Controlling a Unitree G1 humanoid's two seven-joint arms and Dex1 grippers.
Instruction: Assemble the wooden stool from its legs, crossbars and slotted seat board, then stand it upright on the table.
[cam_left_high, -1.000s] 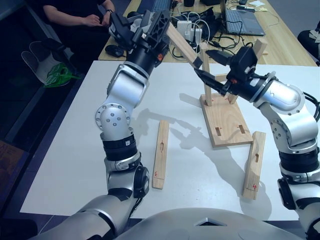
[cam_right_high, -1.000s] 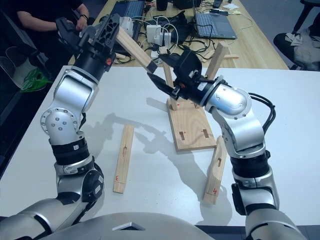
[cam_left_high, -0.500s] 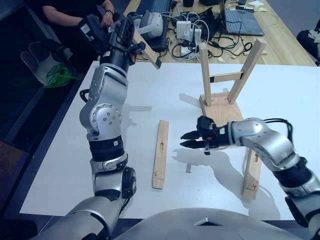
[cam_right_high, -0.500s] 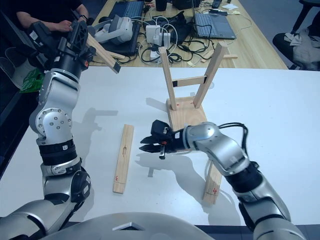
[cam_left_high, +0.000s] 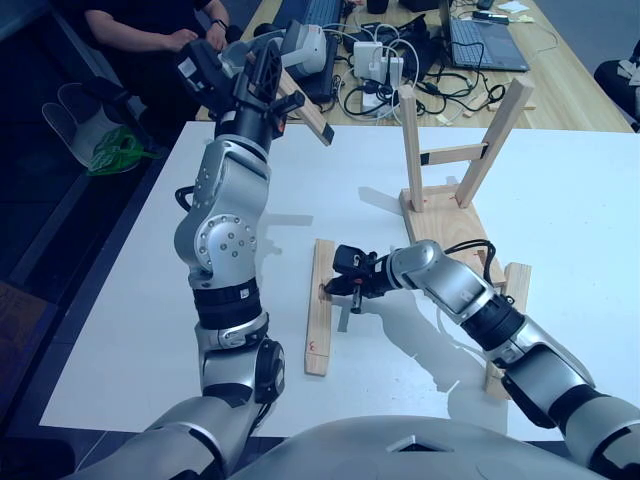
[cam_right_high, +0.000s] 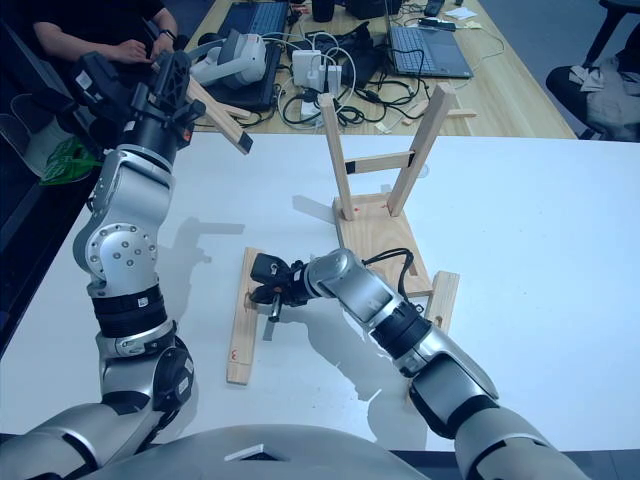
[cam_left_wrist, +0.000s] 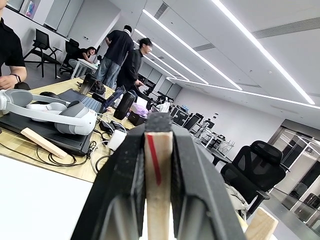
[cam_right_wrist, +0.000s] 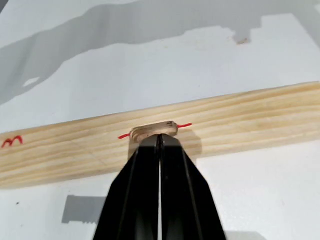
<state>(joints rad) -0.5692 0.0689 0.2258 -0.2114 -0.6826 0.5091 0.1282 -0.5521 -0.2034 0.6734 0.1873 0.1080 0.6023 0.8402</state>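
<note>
1. My left gripper (cam_left_high: 268, 88) is up high near the far left corner of the table (cam_left_high: 150, 300). It is clamped on a bar (cam_left_high: 310, 118). A second ago it held that bar over by the standing legs (cam_left_high: 410, 150), and it has since pulled back.
2. My right gripper (cam_left_high: 332, 287) has moved too. It was up by the standing legs, then it dropped low with its fingers apart. Now it is at the flat leg (cam_left_high: 320, 330) on the table. Its fingers are pressed together, with the tips right at the slot (cam_right_wrist: 152, 131).
3. The seat (cam_left_high: 432, 225) lies flat. The two standing legs are stuck in it, with a fixed bar (cam_left_high: 452, 154) between them. A spare leg (cam_right_high: 440, 300) lies just beside the seat, on my right.
4. I think the held bar goes into this slot next. Two legs are still not on, so I guess I am about halfway.
</note>
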